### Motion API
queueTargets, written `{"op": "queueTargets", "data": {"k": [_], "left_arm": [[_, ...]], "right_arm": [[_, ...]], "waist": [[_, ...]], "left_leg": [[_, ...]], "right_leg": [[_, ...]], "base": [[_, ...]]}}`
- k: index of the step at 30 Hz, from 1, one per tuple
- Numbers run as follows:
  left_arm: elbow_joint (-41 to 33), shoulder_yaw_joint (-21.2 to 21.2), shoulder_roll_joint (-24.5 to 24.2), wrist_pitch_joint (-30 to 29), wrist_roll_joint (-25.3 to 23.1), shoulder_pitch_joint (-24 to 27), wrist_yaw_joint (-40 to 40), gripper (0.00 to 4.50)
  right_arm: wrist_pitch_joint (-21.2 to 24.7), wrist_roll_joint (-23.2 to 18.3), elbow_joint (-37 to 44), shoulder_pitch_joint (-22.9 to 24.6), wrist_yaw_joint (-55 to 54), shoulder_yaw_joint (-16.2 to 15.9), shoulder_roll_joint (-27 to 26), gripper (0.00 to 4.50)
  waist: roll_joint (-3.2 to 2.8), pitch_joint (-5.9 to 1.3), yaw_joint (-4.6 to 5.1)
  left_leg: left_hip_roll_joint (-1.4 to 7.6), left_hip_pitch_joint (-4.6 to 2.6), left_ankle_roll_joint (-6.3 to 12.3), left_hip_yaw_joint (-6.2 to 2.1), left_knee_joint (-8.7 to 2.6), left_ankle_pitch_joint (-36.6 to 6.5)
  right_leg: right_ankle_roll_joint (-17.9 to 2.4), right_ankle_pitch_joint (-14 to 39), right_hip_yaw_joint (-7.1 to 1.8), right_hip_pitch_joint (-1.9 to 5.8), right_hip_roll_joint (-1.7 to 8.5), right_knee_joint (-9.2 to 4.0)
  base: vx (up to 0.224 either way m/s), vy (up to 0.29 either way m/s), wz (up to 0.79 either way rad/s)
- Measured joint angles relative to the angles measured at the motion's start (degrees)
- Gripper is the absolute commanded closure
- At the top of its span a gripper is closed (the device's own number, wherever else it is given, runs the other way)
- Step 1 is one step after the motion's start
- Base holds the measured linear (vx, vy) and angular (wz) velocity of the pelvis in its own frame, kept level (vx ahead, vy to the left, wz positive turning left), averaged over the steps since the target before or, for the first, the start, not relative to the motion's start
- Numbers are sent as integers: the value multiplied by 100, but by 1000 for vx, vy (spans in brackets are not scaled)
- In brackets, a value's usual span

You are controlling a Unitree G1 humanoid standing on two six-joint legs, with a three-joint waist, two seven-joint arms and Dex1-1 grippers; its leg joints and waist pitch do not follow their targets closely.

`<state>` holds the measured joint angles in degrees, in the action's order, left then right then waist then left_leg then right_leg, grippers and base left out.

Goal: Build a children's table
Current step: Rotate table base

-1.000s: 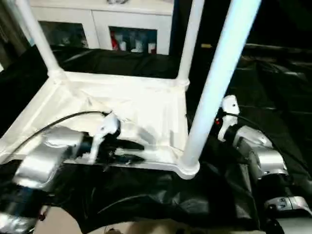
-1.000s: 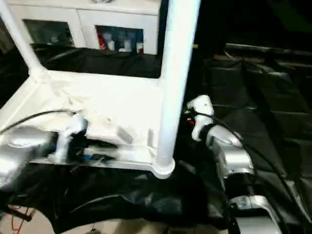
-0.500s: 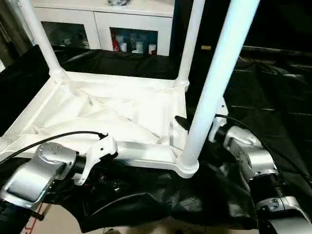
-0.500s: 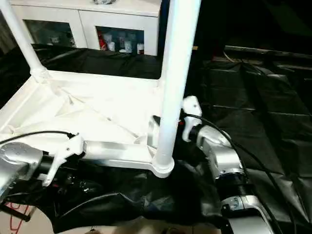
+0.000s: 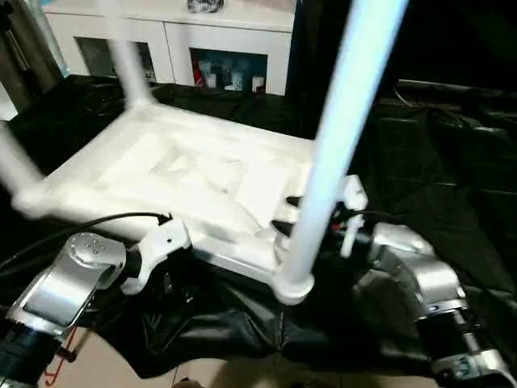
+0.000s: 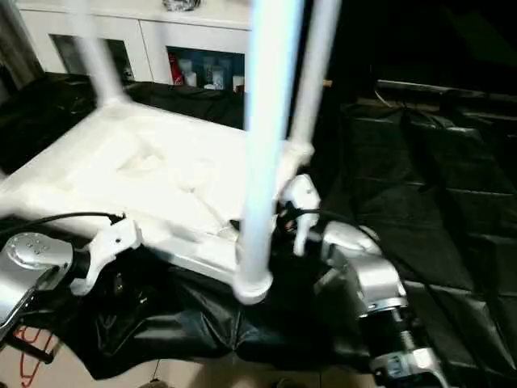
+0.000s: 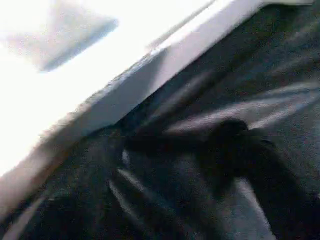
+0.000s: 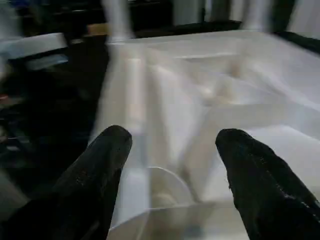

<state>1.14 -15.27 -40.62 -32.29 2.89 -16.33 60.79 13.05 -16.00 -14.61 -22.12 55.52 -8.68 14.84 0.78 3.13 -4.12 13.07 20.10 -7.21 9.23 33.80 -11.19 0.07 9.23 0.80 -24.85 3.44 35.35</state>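
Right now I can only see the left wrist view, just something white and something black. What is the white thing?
Observer: It's the tabletop, lying upside down on a black sheet.
Operator: Are any legs on it?
Observer: Yes, legs stand up from its corners. The nearest leg rises right in front of the head camera.
Operator: Where's the other gripper?
Observer: The right gripper is open, with its fingers at the tabletop's rim beside that leg.

Near leg (image 5: 327, 153) blocks the right end effector (image 8: 172, 165) — tabletop (image 5: 186, 174) beyond.
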Motion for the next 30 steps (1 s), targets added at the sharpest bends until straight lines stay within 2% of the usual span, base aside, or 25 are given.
{"op": "queueTargets", "data": {"k": [3,13,24,30], "left_arm": [[63,162,16,119,-38,-47,-190,8],[815,385,545,740,-78,-384,-835,8],[2220,478,1148,1598,-158,-1064,-1130,8],[3224,533,1513,2371,-269,-1486,-1521,8]], "right_arm": [[32,-2,45,4,5,-72,-15,130],[54,12,88,2,-120,-150,-270,130],[38,99,62,-26,-438,-287,-689,130],[-75,257,-36,-95,-719,-244,-770,130]], "waist": [[1,0,0],[3,-2,-117],[3,-2,-141],[1,-1,-164]], "left_leg": [[-2,3,0,-5,8,0],[-5,25,-3,-19,12,2],[-5,60,-4,-22,32,4],[-5,56,-5,-26,32,4]], "right_leg": [[0,0,0,1,0,-2],[-23,-18,1,-2,0,5],[-11,-7,2,-6,5,-15],[-11,-9,3,-4,6,-6]], "base": [[0,0,0],[0,0,0],[0,0,0],[0,0,0]]}}
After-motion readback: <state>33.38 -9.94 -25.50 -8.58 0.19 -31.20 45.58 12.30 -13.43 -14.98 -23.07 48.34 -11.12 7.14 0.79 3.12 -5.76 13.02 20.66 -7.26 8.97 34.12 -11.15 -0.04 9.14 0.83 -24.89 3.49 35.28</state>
